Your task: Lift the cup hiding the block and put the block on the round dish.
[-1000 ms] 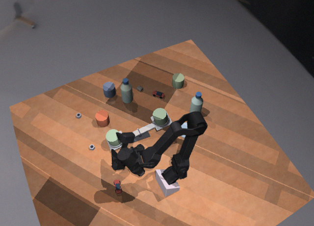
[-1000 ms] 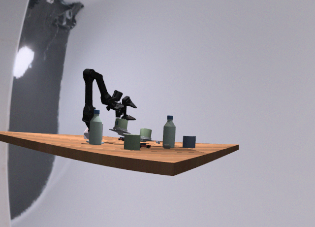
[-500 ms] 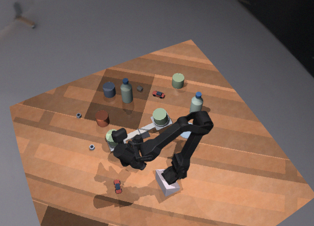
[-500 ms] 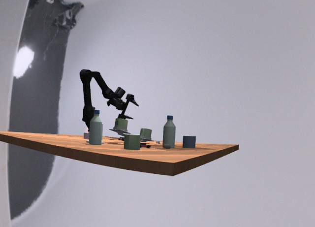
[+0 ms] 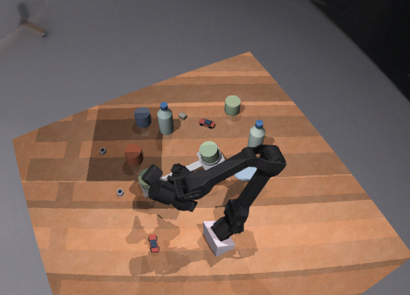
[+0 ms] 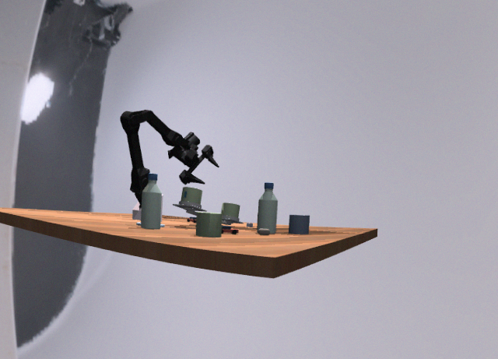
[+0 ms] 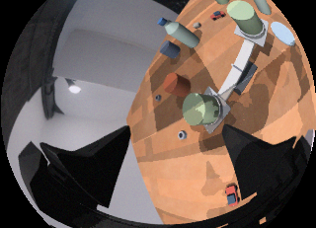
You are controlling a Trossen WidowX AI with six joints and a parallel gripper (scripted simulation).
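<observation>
Wide-open and holding nothing, the gripper (image 6: 199,167) hangs above the balance (image 7: 236,73), its fingers spread and angled down toward the 2 pale green cups. In the exterior view one cup (image 6: 191,195) rides on the raised end of the beam and the other cup (image 6: 230,211) sits on the lowered end; judging by that tilt, the lower cup is the likelier one to hide the block, though the block itself shows in no view. From the top, the gripper sits over the cup at the beam's left end (image 5: 143,180), largely covering it, while the far cup (image 5: 209,151) stands free. The pale blue round dish (image 5: 244,175) lies beyond the beam, partly hidden under the arm (image 5: 228,173), with nothing visible on its bare part. So the task looks barely begun: both cups appear in place, and the grasp, the lift, the move of the block to the dish, the release and the retreat all remain.
</observation>
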